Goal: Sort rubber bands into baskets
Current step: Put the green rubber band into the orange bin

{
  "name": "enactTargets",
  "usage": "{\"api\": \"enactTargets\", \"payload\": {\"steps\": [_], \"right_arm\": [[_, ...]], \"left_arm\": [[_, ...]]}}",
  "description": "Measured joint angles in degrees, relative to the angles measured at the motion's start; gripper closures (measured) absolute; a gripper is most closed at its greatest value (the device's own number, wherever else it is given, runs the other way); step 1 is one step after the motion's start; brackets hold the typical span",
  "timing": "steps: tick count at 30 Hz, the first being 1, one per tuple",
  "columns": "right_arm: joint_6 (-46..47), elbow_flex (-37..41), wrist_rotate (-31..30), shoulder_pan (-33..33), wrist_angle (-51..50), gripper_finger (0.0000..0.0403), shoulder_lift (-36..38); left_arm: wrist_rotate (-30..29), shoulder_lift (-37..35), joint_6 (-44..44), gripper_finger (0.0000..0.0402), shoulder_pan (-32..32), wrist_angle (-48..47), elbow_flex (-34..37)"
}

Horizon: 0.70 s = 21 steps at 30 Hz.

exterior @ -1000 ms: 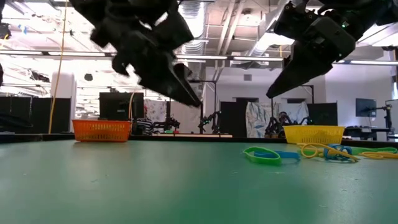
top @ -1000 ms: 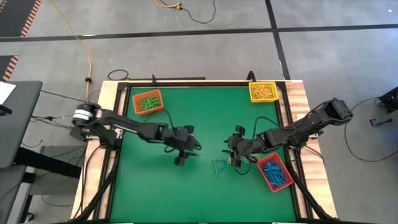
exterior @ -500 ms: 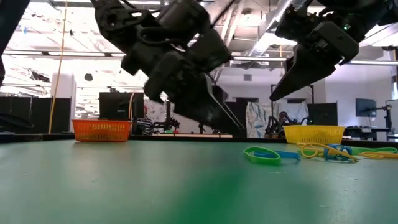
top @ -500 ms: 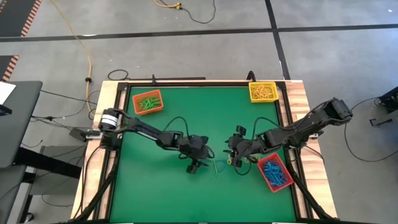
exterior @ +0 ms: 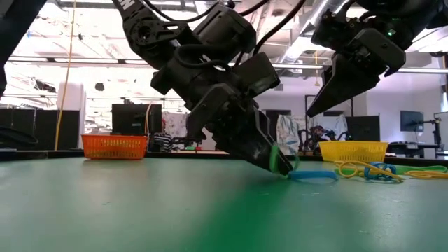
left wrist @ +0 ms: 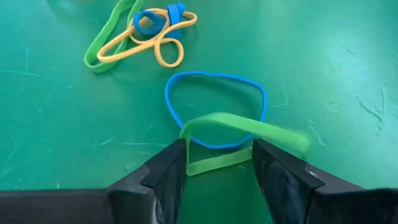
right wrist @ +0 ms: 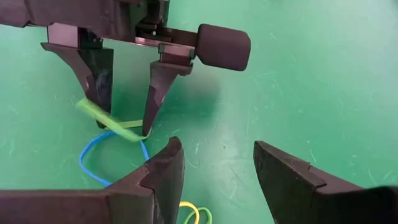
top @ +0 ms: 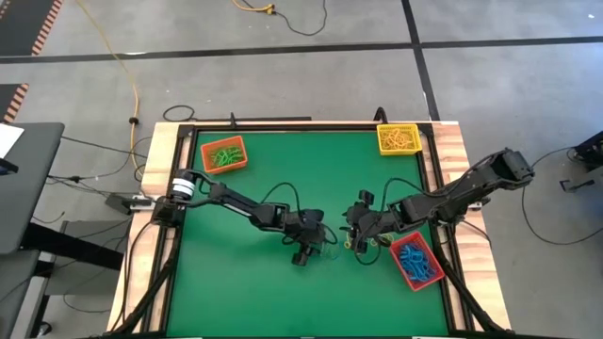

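Observation:
A green rubber band (left wrist: 217, 163) lies over a blue one (left wrist: 214, 93) on the green table near its middle. My left gripper (left wrist: 219, 149) is open and down at the table, its fingertips on either side of the green band's near part; it also shows in the high view (top: 320, 247). My right gripper (top: 356, 240) hangs open above the table just to the right, touching nothing. A small heap of green, yellow and blue rubber bands (left wrist: 140, 34) lies beyond. The baskets are orange (top: 223, 154), yellow (top: 398, 138) and red (top: 415, 261). My left gripper stands open with the green band's near strand (left wrist: 214, 165) running between the inner sides of its two fingers (right wrist: 99, 93). The fingers slant down from the table's left. The band's far side (left wrist: 280, 134) is raised off the table and blurred beside one fingertip.
The orange basket at the far left holds green bands, the yellow one at the far right yellow bands, the red one at the near right blue bands. The table has a raised black rim (top: 452, 151). Free green surface lies to the near left.
My left gripper has moved toward the table's right edge and down, from above the table's middle to the green band. The band lay flat; one side of it is now raised at the fingertips.

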<state>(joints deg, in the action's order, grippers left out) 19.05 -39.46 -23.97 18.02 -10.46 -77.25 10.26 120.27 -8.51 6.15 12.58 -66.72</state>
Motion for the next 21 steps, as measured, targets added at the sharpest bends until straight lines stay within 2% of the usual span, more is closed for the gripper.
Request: {"api": "enactTargets", "payload": {"steps": [13, 21], "right_arm": [[0.0, 0.0, -0.3, 0.0, -0.2, 0.0184, 0.0], [0.0, 0.0, -0.3, 0.0, -0.2, 0.0184, 0.0]], "left_arm": [[-0.2, -0.7, -1.1, 0.0296, -0.1, -0.7, 0.1], [-2.6, -0.8, -1.4, 0.0359, -0.1, -1.7, 0.1]]}}
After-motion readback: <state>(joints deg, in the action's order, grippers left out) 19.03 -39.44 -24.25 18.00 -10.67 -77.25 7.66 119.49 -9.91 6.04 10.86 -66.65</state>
